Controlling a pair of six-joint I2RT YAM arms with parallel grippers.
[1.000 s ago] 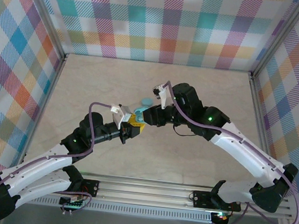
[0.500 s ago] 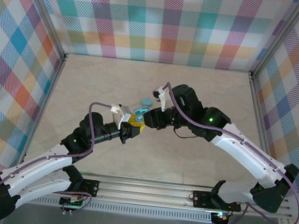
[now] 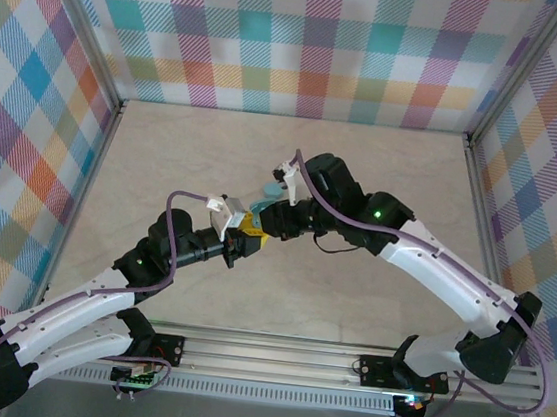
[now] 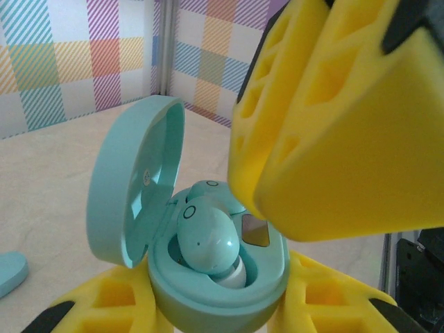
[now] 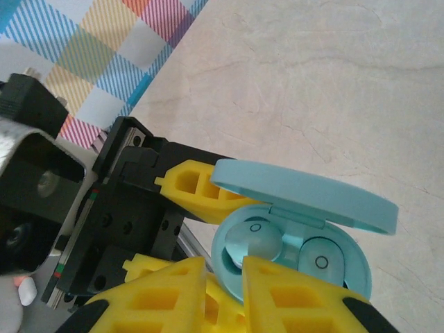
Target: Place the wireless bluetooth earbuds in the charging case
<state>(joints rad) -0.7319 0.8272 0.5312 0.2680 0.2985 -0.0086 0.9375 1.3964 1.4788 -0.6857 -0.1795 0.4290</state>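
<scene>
Plaid walls, beige marbled tabletop

Left end effector clamped, right end effector close beside (elbows out)

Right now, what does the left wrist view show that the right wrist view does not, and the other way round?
From the left wrist view you learn that the near earbud stands tilted, its white tip showing, and that a small light-blue piece lies on the table. The right wrist view adds the black body of the left arm. Both share the open charging case, lid up, clamped in the left hand, two earbuds inside, and the right hand close above it.
</scene>
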